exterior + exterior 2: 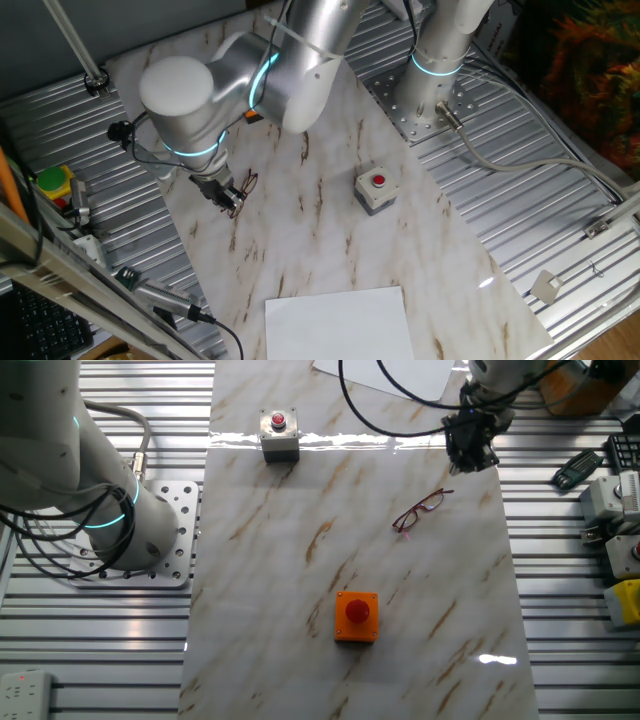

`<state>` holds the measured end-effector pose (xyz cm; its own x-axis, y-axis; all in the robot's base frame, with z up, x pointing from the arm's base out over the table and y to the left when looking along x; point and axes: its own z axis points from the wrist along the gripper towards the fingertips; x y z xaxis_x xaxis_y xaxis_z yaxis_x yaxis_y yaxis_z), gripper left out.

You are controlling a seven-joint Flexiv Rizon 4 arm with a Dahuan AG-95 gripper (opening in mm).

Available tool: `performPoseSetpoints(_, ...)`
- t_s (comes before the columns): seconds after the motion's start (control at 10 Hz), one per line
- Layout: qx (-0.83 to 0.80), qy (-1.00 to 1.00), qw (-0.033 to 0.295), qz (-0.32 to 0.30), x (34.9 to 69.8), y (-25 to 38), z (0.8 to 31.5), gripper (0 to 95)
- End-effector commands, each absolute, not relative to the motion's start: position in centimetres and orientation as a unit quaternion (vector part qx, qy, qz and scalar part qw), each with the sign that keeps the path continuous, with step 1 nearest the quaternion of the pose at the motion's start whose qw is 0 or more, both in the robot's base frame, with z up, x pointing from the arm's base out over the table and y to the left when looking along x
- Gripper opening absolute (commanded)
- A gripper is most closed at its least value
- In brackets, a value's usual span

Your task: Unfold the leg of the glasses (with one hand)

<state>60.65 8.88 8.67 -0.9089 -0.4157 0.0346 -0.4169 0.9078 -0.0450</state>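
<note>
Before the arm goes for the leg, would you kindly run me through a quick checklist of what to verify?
1. Glasses flat on the marble table: ok.
2. Gripper close to the glasses, near their leg end: ok.
3. Gripper not yet holding anything: ok, it sits apart from the frame in the other fixed view.
4. Jaw opening: cannot tell, too dark and small.
5. Leg folded or partly out: cannot tell, wire too thin.
6. Grey button box and orange button box away from the glasses: ok.

The thin reddish-brown wire glasses [421,511] lie on the marble-patterned table [280,580], just beside the black pincer [471,453].
</note>
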Motion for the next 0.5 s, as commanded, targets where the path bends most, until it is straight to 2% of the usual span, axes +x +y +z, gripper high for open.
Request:
performPoseSetpoints(0.1, 0.211, -0.977, 0.010, 0.026, 60.8, 8.8, 8.3, 0.0)
performPoseSetpoints(0.5, 0.209, -0.978, 0.009, 0.024, 61.0, 8.4, 7.2, 0.0)
